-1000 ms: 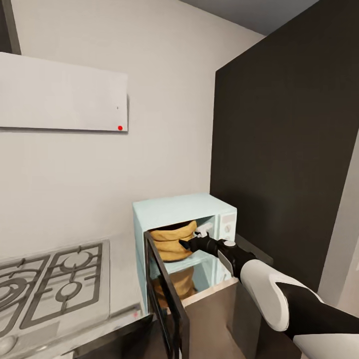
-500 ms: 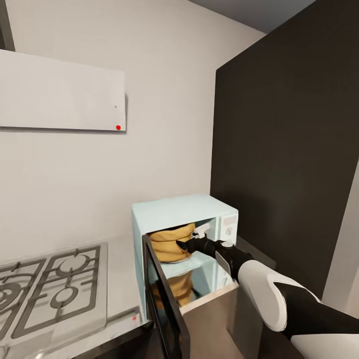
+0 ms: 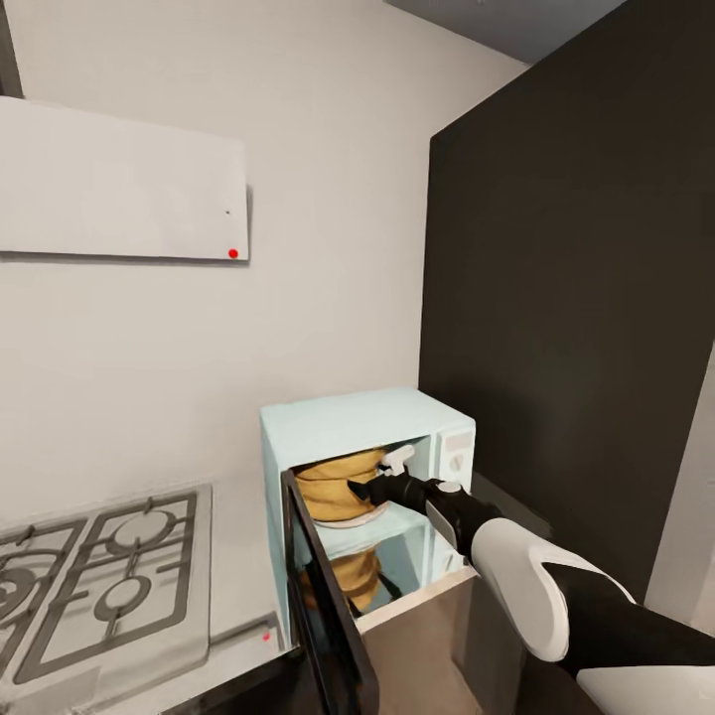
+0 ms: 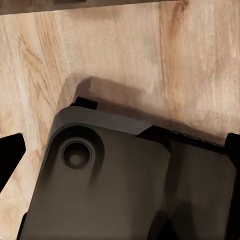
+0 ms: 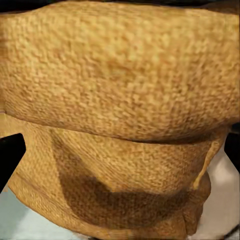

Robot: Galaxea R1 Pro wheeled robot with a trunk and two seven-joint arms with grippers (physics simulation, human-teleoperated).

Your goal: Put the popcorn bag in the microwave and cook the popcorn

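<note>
1. Microwave (image 3: 369, 422): pale mint-blue box on the countertop (image 3: 238, 541), in the corner against the grey wall and beside a tall dark cabinet panel (image 3: 566, 298). Its dark glass door (image 3: 323, 606) hangs swung wide open toward the camera
2. Popcorn bag (image 3: 333, 487): tan-orange sack sitting inside the microwave cavity, upright, rolled rim on top. A reflection of it shows lower down on the glossy surface below the cavity
3. Right gripper (image 3: 365, 489): reached into the cavity mouth, tip at the bag's right side. In the right wrist view the bag (image 5: 120, 120) is very close, its woven texture and rolled rim clear, dark fingertips (image 5: 11, 160) at either edge of it. Fingers spread around the sack; cannot tell whether they press on it
4. Left gripper: left wrist view looks down at light wood floor (image 4: 120, 55) and a dark rounded part of the robot's base (image 4: 125, 185); dark finger edges (image 4: 10, 155) sit far apart at the sides, so it reads as released, holding nothing
5. Gas hob (image 3: 99, 576) lies on the countertop left of the microwave; a white wall unit (image 3: 119, 189) with a red dot hangs above it
</note>
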